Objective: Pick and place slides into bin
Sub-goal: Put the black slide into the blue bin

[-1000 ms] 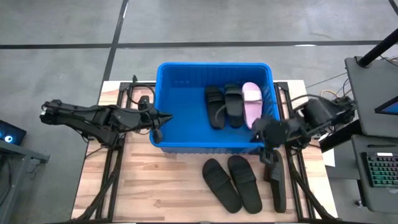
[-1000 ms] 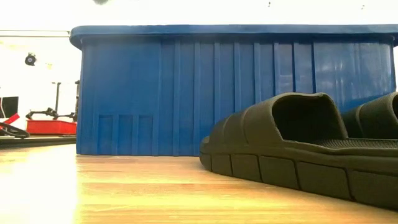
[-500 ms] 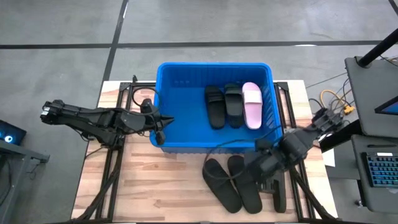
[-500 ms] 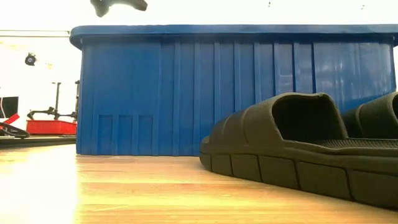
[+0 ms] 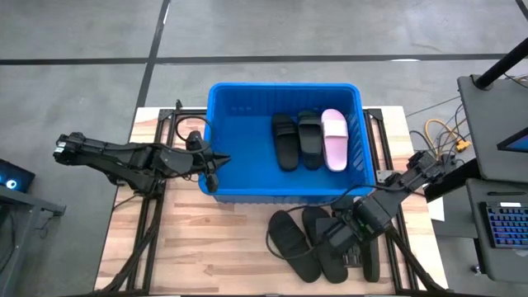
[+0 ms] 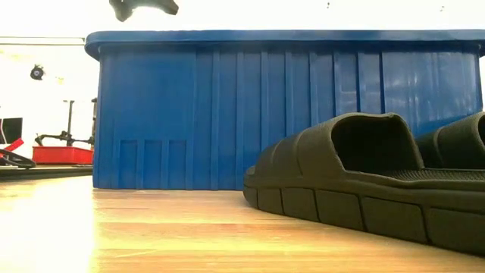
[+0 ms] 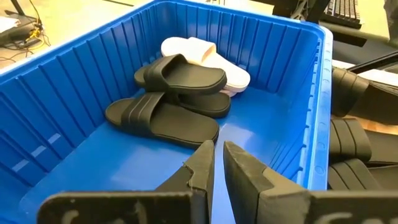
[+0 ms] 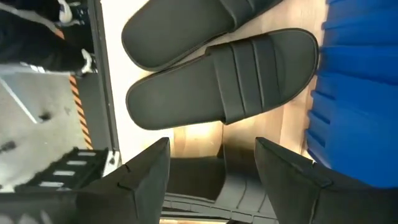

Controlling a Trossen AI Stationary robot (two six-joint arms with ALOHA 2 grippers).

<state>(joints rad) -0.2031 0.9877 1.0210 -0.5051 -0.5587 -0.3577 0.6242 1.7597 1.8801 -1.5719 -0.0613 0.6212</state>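
Right hand (image 5: 345,241) half open, poised above black slides (image 5: 294,242) on table (image 5: 219,247). Left hand (image 5: 213,162) nearly clenched, empty, at bin (image 5: 216,107) rim.

You can't see inside the bin (image 6: 280,114) from the low view; its wall hides everything. Beside the bin, the right arm covers part of the black slides (image 5: 307,241), and a third slide (image 5: 369,262) shows only partly.
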